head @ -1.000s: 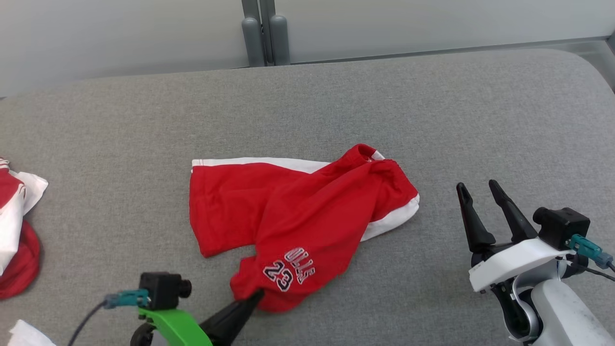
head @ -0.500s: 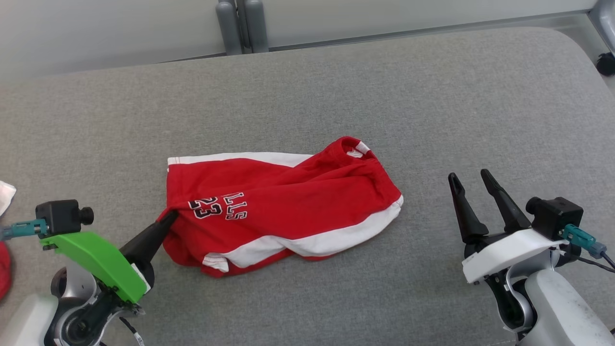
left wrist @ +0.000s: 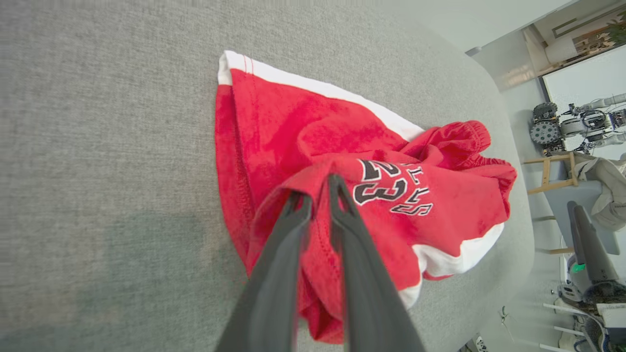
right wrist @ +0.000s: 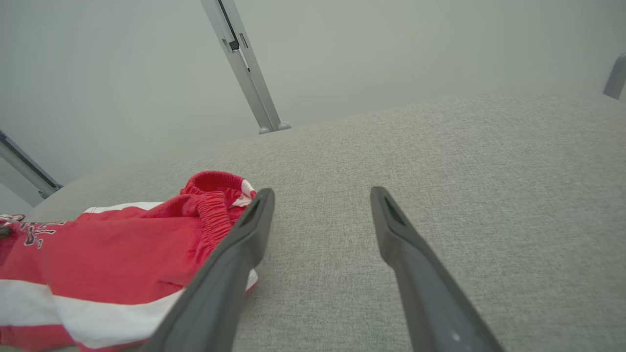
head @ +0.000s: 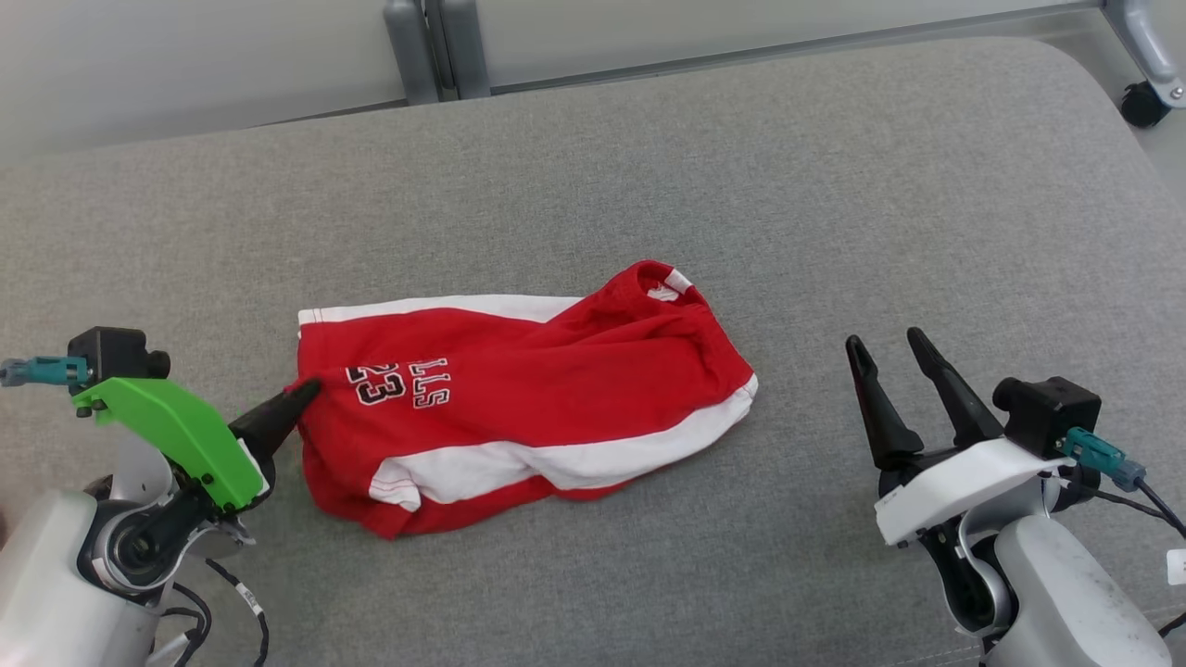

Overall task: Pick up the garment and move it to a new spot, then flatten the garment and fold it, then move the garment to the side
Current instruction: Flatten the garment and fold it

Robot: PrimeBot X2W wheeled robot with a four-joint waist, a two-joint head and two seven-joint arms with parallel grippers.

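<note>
The garment (head: 528,408) is a red piece with white bands and black-and-white "23" lettering, lying crumpled in the middle of the grey padded surface (head: 741,185). My left gripper (head: 310,389) is at its left edge. In the left wrist view, that gripper (left wrist: 317,188) has its jaws a narrow slit apart, with a raised fold of the garment (left wrist: 342,127) pinched between them beside the lettering. My right gripper (head: 880,341) stands open to the right of the garment, apart from it. In the right wrist view, the right gripper (right wrist: 320,193) has bare grey surface between its fingers and the garment (right wrist: 122,244) to its left.
The grey surface has a rounded far-right corner, with a caster wheel (head: 1141,106) beyond it. Two grey posts (head: 435,46) stand at the far edge against a pale wall. The left wrist view shows another machine (left wrist: 572,127) and a wooden frame beyond the surface's far end.
My left gripper has dragged the lettered end of the garment from the near side round to the left, turning it over itself. The head view has also shifted. The right gripper has stayed open.
</note>
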